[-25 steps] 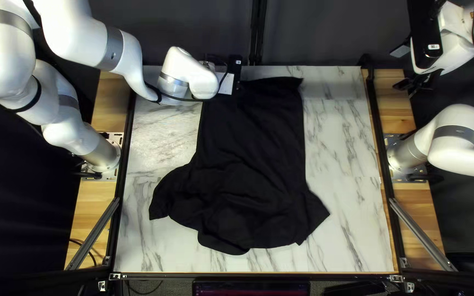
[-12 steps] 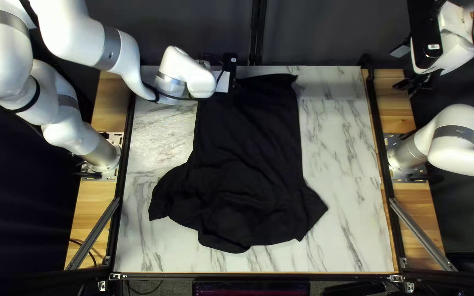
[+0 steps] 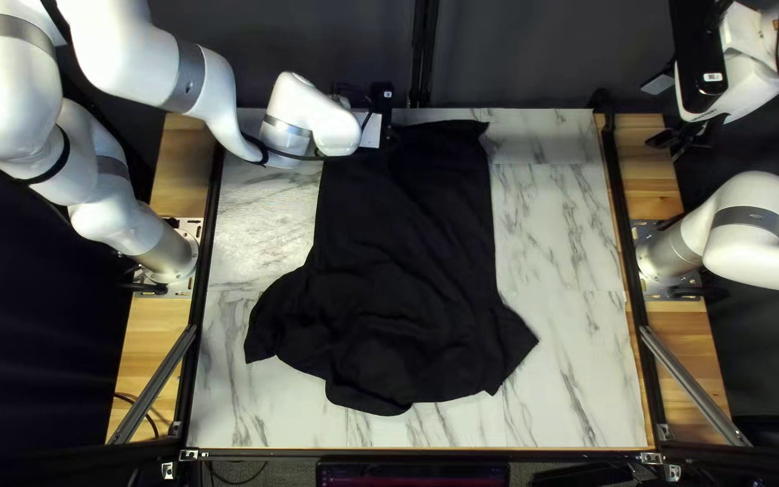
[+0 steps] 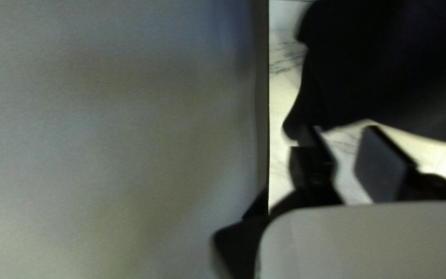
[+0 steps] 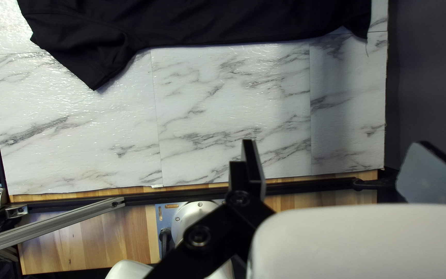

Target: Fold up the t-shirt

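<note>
Left claw: here we are at the far edge with our left claw (image 3: 386,133), fingers spread, pale marble showing through the gap in its wrist view.
Right claw: our right claw (image 3: 678,140) hangs off the right side of the bench (image 3: 556,243), fingers wide apart, nothing between them.
T-shirt by left claw: right there, the black t-shirt (image 3: 407,271) sits just ahead, its edge close by one fingertip; touching or not, we cannot tell.
T-shirt by right claw: well apart from us, bare marble in between.
T-shirt on bench: laid out unfolded and wrinkled, narrower end at the far edge, sleeves angling out to both sides nearer the near edge.
Beyond: a dark curtain (image 3: 281,50) hangs behind the far edge.
</note>
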Controlling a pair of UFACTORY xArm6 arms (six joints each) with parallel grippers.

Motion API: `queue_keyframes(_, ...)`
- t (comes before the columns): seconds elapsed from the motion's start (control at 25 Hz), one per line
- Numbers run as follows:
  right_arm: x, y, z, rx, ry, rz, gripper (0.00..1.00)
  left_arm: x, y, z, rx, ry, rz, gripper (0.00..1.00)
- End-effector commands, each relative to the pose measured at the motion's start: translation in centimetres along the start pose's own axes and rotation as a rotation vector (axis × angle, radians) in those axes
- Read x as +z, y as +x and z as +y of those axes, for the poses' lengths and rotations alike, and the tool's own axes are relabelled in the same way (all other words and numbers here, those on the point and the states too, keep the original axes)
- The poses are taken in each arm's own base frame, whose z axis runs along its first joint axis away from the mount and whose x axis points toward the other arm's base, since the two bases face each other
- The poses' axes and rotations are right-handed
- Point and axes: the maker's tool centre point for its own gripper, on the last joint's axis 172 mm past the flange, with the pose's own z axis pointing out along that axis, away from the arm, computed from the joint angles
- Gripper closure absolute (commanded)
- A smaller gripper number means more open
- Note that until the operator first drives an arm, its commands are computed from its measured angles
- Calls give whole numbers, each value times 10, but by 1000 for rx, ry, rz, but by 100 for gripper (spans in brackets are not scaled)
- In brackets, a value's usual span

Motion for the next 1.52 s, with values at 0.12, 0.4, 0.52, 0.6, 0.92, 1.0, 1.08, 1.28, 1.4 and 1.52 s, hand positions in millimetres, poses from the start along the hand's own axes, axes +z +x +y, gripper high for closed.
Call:
queue_keyframes(0.12,0,0,0,0,0,0,0,-81,24,91,38,-39,99,0)
queue_keyframes(0.4,0,0,0,0,0,0,0,-154,35,200,131,-144,168,0)
queue_keyframes(0.52,0,0,0,0,0,0,0,-176,29,237,158,-170,171,0)
queue_keyframes(0.6,0,0,0,0,0,0,0,-191,22,262,173,-182,173,0)
queue_keyframes(0.92,0,0,0,0,0,0,0,-223,22,334,308,-221,278,0)
queue_keyframes(1.0,0,0,0,0,0,0,0,-225,21,344,367,-224,315,0)
queue_keyframes(1.08,0,0,0,0,0,0,0,-228,18,351,405,-227,339,0)
queue_keyframes(1.28,0,0,0,0,0,0,0,-235,11,378,448,-245,374,0)
queue_keyframes(1.4,0,0,0,0,0,0,0,-236,14,397,417,-236,367,0)
queue_keyframes(1.52,0,0,0,0,0,0,0,-228,23,408,348,-197,320,0)
